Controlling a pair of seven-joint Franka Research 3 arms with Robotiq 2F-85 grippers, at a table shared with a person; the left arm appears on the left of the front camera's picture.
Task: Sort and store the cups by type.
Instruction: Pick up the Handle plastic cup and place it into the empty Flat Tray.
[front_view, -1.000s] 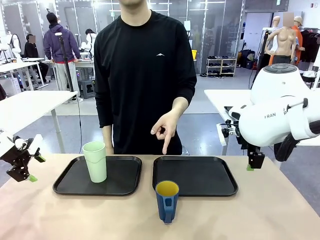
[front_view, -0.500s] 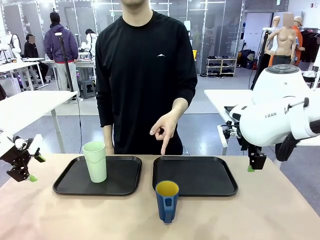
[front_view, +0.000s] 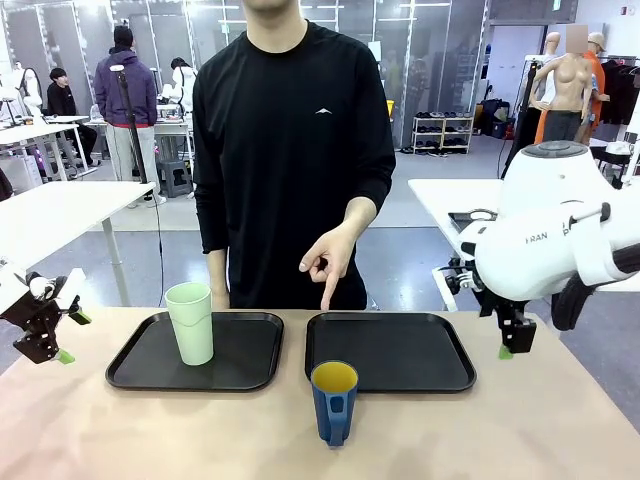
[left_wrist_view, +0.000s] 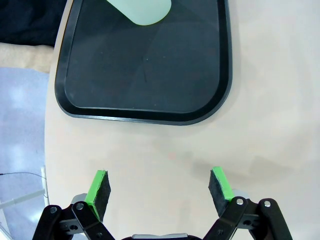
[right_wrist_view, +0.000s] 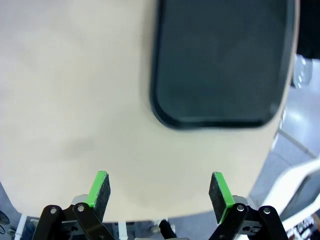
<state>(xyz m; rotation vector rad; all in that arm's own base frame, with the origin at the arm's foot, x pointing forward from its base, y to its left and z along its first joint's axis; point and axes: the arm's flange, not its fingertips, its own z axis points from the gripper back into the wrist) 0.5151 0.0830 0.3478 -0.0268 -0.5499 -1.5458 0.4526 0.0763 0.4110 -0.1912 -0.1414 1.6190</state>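
A tall mint-green tumbler (front_view: 191, 322) stands upright on the left black tray (front_view: 240, 365); its base (left_wrist_view: 142, 10) shows at the top of the left wrist view. A dark blue mug (front_view: 334, 402) with yellow inside stands on the table just in front of the right black tray (front_view: 400, 350). The person's hand (front_view: 328, 262) points a finger down toward the right tray's far-left corner. My left gripper (front_view: 62, 333) hangs open at the table's left edge (left_wrist_view: 160, 187), with nothing between its fingers. My right gripper (right_wrist_view: 159, 192) is open over bare table short of the right tray (right_wrist_view: 220, 65); its fingertip (front_view: 505, 350) shows beside that tray.
The tan table (front_view: 150, 440) has free room in front of both trays. The person stands at the far side, close behind the trays. White tables and other people are farther back.
The right arm has shifted a little lower and toward the table's right edge. The pointing hand, cups and left arm have held still.
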